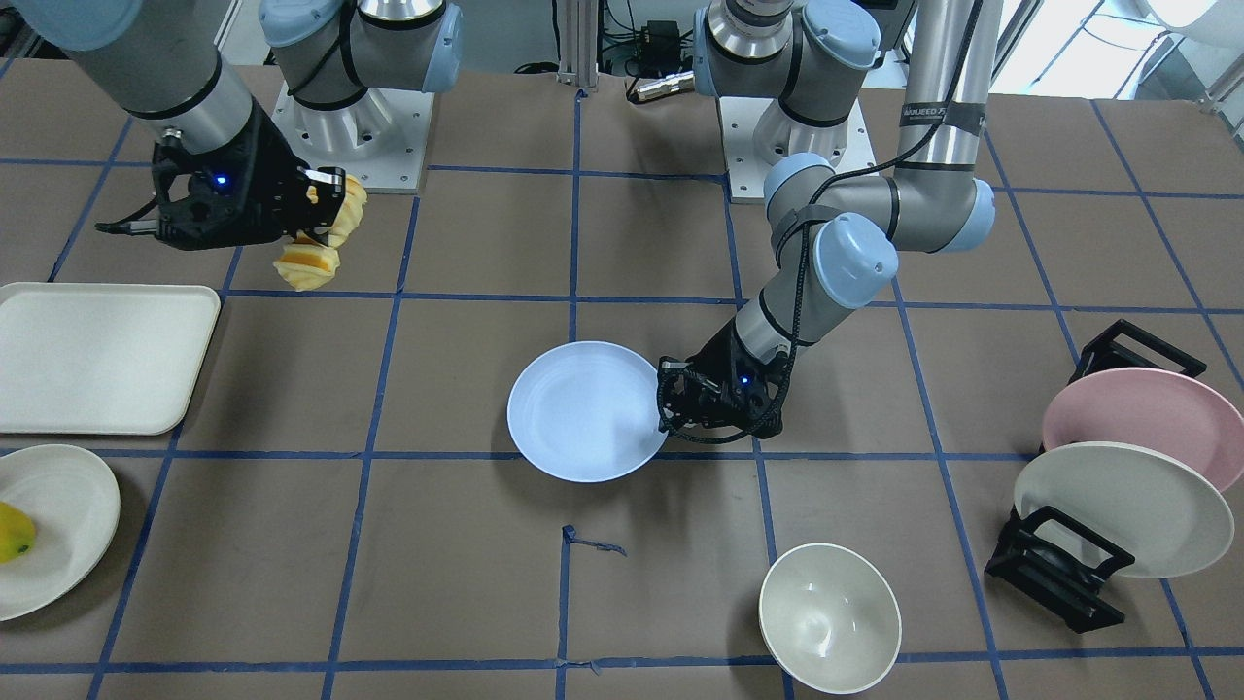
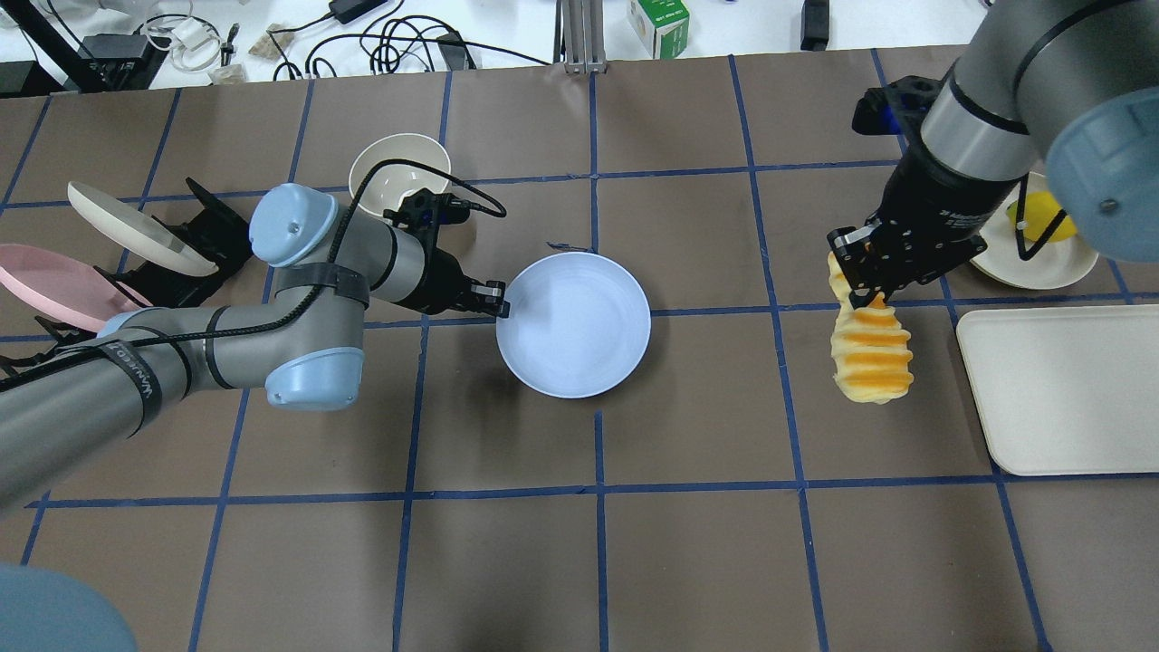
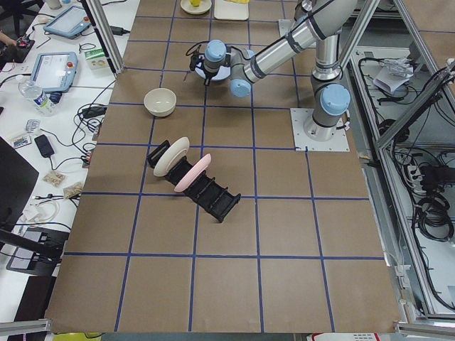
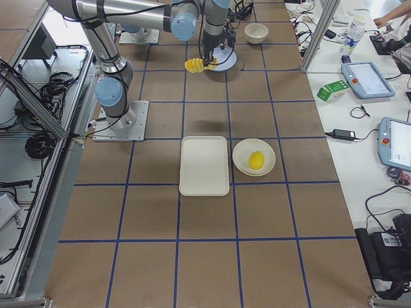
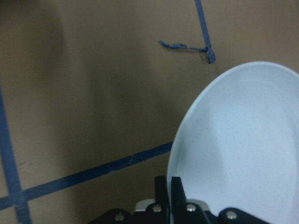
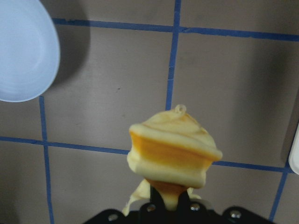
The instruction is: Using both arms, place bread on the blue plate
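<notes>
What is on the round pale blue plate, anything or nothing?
Empty: the round pale blue plate is bare; the ridged yellow-orange toy bread hangs in the right gripper, apart.

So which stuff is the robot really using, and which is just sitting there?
Using: bread, held in right pincer; blue plate, rim pinched by left pincer.
Just sitting: white tray, bowl, pink plate and off-white plate in rack, yellow fruit on a cream plate.

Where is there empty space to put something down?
The robot-side rows of the brown taped table are bare, and the flat off-white rectangular tray too. It is crowded around the black plate rack and cream round bowl.
</notes>
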Controlling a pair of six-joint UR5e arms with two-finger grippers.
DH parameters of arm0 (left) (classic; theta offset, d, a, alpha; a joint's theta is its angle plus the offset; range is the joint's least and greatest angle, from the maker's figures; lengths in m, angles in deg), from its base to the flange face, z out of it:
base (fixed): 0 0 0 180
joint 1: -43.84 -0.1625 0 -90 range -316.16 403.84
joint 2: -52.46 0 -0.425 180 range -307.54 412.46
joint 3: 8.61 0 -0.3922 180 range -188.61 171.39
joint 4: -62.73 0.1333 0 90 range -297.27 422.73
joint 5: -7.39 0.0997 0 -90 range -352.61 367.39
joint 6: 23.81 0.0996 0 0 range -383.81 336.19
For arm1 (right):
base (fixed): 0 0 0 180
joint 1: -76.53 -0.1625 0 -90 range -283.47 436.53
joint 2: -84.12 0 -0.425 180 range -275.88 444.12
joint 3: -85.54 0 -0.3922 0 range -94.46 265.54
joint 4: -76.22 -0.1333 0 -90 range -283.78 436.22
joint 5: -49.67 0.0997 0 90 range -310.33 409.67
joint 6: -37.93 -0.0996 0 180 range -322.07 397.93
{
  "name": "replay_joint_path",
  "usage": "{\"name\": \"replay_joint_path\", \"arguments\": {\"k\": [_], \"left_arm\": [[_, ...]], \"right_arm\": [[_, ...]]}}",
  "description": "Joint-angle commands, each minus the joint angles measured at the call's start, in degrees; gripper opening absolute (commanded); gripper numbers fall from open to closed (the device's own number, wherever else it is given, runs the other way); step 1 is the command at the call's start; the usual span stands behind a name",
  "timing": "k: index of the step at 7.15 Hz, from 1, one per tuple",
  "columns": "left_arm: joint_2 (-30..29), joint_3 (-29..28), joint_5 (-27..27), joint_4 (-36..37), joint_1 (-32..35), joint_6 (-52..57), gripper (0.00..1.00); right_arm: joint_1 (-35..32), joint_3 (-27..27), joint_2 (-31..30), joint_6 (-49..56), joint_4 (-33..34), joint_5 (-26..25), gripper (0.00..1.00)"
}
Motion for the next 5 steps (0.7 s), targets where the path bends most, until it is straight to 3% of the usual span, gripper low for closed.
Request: {"name": "replay_joint_path", "arguments": {"k": [1, 2, 5], "left_arm": [[-2.85, -0.13, 0.34, 2.79, 1.05, -1.88, 0.77], [-2.51, -0.39, 0.43, 2.96, 1.13, -1.44, 1.00], [4.59, -3.19, 10.25, -4.55, 0.70, -0.74, 1.00]], "right_arm": [[-3.92, -0.32, 0.74, -5.61, 2.44, 2.65, 0.00], [-5.05, -0.24, 1.70, -5.27, 3.24, 3.09, 0.00], [-15.32, -0.06, 9.17, -6.93, 15.62, 3.63, 0.00]]}}
